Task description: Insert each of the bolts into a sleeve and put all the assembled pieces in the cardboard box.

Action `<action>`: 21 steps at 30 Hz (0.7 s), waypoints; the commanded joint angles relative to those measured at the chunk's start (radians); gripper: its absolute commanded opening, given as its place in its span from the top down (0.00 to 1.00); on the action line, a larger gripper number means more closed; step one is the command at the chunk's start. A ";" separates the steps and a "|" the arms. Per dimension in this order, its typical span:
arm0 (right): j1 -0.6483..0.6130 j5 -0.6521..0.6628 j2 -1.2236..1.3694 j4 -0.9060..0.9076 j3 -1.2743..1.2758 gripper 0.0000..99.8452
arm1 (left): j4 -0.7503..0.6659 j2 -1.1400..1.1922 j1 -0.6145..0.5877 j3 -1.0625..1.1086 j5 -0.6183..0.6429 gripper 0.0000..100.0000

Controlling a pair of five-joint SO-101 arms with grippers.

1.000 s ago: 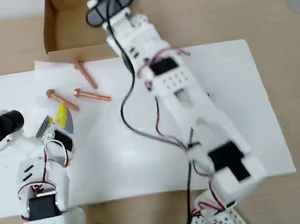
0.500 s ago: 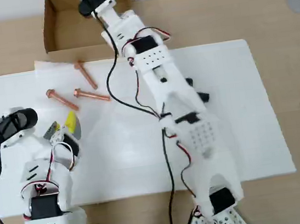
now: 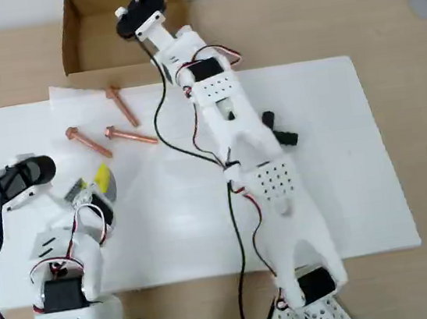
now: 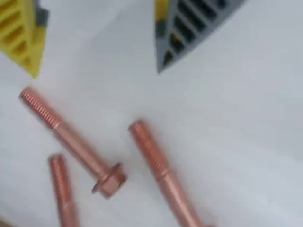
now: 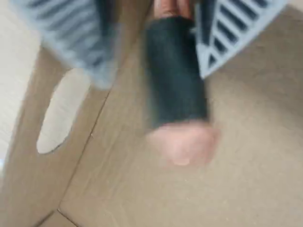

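Bolts: three copper bolts (image 3: 107, 130) lie loose on the white sheet (image 3: 355, 156), toward its 10 o'clock corner. Two lie nearly end to end and the third is just beyond them, toward the box. The left wrist view shows the same three (image 4: 71, 139) apart from one another.
Left arm: it rises from its base at 7 o'clock of the table (image 3: 416, 85), folded short and bent over the sheet's 9 o'clock edge.
Left gripper (image 3: 91, 185): it hangs near the bolts, on their 6 o'clock side. Its yellow and grey fingers (image 4: 19, 33) are spread wide with nothing between them.
Cardboard box (image 3: 71, 44): it sits open at 11 o'clock of the table, touching the sheet's far edge.
Right arm: it stretches long from its base at 6 o'clock, across the sheet toward 11 o'clock, with its wrist over the box.
Right gripper (image 5: 156, 28): inside the box, its fingers are open around an assembled piece (image 5: 175, 80), a black sleeve with a copper bolt end showing, above the box floor (image 5: 118, 184).
Spare sleeves (image 3: 283, 136): black, they lie on the sheet at the right arm's 3 o'clock side, partly hidden by it.
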 commanded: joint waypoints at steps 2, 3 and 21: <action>0.027 0.009 -0.013 0.035 -0.058 0.64 | 0.023 0.001 0.008 -0.014 -0.006 0.83; 0.024 0.009 -0.013 0.046 -0.062 0.61 | 0.021 0.002 0.008 -0.014 -0.008 0.83; -0.013 0.012 -0.245 0.796 -0.634 0.54 | 0.204 0.090 -0.035 -0.259 -0.003 0.82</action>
